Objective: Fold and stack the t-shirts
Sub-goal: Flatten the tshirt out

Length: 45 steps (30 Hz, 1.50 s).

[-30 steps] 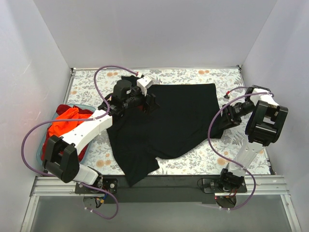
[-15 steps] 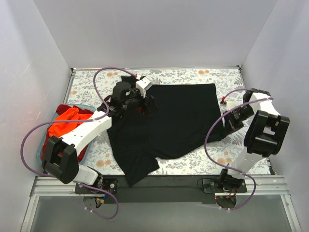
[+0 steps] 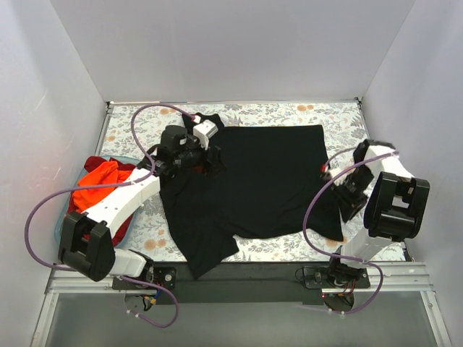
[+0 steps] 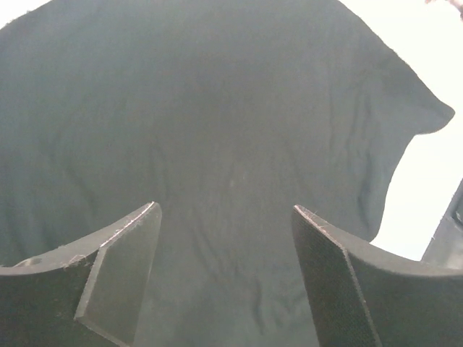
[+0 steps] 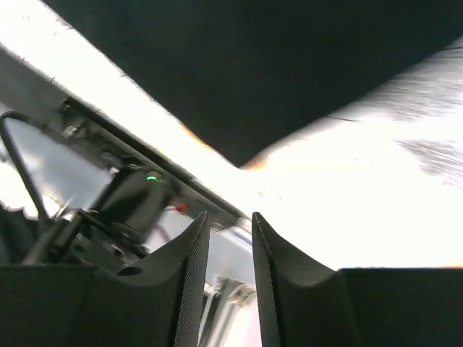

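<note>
At table centre the black shirt point(image 3: 260, 181) lies spread for folding, its near-left part rumpled. Left gripper point(image 4: 224, 217) hovers released over the far-left shoulder, likely to grab the near-left sleeve. Right gripper point(image 5: 230, 217), fingers nearly together and empty, sits by the near-right corner. Orange shirts point(image 3: 98, 189) wait in the basket point(image 3: 56, 230), left.

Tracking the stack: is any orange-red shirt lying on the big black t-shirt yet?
No, the orange-red cloth shirts sit bunched in the teal basket, left of the large black cloth t-shirt.
</note>
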Motion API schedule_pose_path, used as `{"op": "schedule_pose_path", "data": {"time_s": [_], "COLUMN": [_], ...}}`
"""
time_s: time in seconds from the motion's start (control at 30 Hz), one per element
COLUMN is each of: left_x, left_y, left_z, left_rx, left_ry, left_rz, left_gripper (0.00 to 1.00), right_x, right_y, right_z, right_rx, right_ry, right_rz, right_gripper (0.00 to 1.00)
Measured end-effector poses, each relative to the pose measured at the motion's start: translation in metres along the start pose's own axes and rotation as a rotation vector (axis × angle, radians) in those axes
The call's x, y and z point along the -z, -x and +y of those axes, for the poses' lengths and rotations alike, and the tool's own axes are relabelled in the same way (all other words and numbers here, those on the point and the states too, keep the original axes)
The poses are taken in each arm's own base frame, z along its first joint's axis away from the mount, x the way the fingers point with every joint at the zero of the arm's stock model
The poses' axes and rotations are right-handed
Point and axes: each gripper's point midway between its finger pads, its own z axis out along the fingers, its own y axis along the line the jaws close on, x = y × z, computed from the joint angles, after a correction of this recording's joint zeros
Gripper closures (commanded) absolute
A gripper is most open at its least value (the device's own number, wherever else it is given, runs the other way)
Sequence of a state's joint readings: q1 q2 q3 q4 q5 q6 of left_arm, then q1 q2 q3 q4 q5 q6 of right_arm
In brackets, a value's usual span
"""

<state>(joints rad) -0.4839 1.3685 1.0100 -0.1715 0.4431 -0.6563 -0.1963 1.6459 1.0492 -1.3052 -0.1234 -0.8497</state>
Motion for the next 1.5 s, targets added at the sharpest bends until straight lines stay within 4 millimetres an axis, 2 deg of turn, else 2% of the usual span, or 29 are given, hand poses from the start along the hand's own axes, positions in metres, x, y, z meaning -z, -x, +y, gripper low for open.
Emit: {"op": "schedule_pose_path", "data": {"time_s": [0.03, 0.13, 0.2, 0.23, 0.3, 0.47, 0.6, 0.73, 0.93, 1.3, 1.5], "left_x": [0.005, 0.027, 0.044, 0.053, 0.069, 0.100, 0.109, 0.117, 0.126, 0.130, 0.144], "left_y": [-0.006, -0.034, -0.059, -0.074, -0.100, -0.164, -0.209, -0.242, -0.268, -0.269, -0.268], "left_z": [0.005, 0.022, 0.026, 0.022, 0.011, -0.020, -0.030, -0.025, -0.011, 0.006, 0.006], "left_rx": [0.027, 0.055, 0.030, -0.002, -0.065, -0.227, -0.306, -0.329, -0.379, -0.516, -0.580], "left_ry": [0.001, -0.011, -0.032, -0.055, -0.114, -0.249, -0.307, -0.302, -0.250, -0.198, -0.250], "left_rz": [0.024, 0.130, 0.226, 0.281, 0.373, 0.583, 0.722, 0.839, 0.915, 0.916, 0.966], "left_gripper": [0.38, 0.49, 0.56, 0.58, 0.63, 0.65, 0.67, 0.69, 0.70, 0.75, 0.76], "right_x": [0.012, 0.053, 0.072, 0.074, 0.064, 0.010, -0.014, -0.029, -0.047, -0.048, -0.048], "right_y": [0.006, 0.035, 0.050, 0.055, 0.061, 0.060, 0.063, 0.067, 0.059, 0.048, 0.037], "right_z": [-0.009, -0.037, -0.044, -0.041, -0.029, 0.006, 0.011, 0.008, -0.002, -0.007, -0.011], "right_rx": [-0.005, 0.019, 0.049, 0.070, 0.111, 0.173, 0.183, 0.205, 0.205, 0.196, 0.231], "right_ry": [-0.031, -0.155, -0.217, -0.222, -0.193, -0.031, 0.008, -0.021, -0.067, -0.109, -0.174], "right_rz": [-0.021, -0.157, -0.227, -0.240, -0.232, -0.127, -0.091, -0.084, -0.037, -0.004, 0.000], "right_gripper": [0.64, 0.66, 0.69, 0.69, 0.71, 0.73, 0.73, 0.74, 0.74, 0.73, 0.72]}}
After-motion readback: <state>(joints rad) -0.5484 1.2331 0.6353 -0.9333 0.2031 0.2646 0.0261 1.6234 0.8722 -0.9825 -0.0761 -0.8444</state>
